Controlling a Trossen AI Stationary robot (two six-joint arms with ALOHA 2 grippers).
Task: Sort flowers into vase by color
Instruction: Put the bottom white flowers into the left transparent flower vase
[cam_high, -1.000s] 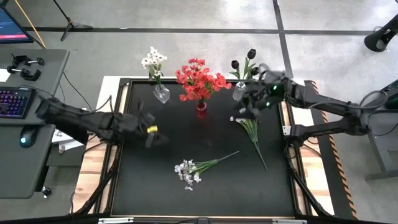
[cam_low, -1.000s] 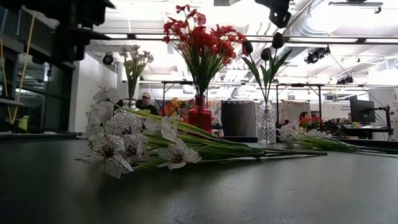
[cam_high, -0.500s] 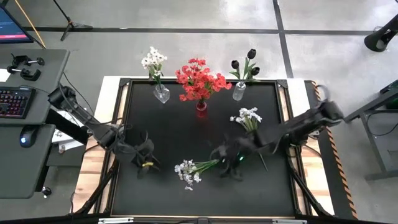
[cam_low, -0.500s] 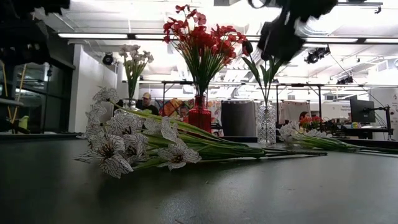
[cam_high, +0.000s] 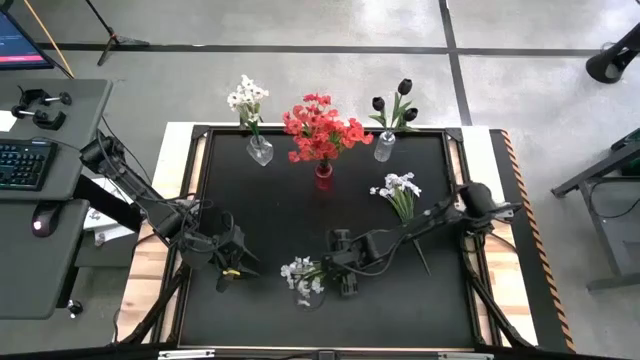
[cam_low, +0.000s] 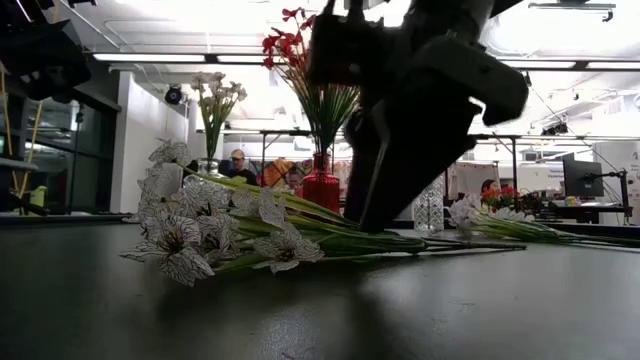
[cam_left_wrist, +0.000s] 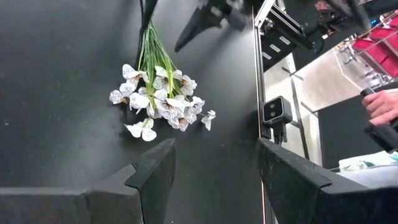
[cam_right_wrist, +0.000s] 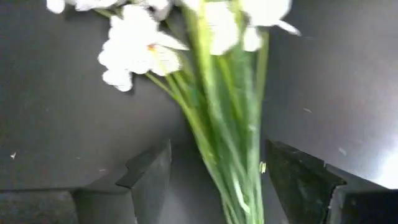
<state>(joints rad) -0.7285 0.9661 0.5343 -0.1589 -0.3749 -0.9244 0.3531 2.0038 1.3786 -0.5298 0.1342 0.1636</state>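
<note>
A white flower spray (cam_high: 303, 278) lies flat on the black table near its front edge, stems (cam_high: 355, 255) pointing right. My right gripper (cam_high: 340, 268) is open and low over it, one finger on each side of the green stems (cam_right_wrist: 227, 143), just behind the blossoms. My left gripper (cam_high: 228, 262) hangs open to the spray's left, and its wrist view shows the blossoms (cam_left_wrist: 158, 102) ahead. A second white spray (cam_high: 400, 190) lies at the right. At the far edge stand vases with white flowers (cam_high: 250, 105), red flowers (cam_high: 322, 128) and black flowers (cam_high: 393, 103).
The table's metal frame (cam_high: 200, 180) runs round the black top. A small camera (cam_left_wrist: 275, 112) sits at the near edge. A desk with keyboard (cam_high: 22, 165) stands left of the table. A person's hand (cam_left_wrist: 379, 106) shows beyond the table, and a person (cam_low: 236, 160) sits far back.
My right gripper has swept from beside the black-flower vase toward the table's near edge and left, dropping and tipping downward until its fingers stand either side of the near white spray's stems. My left gripper has swung toward the near edge and sunk a little. The flowers have stayed put.
</note>
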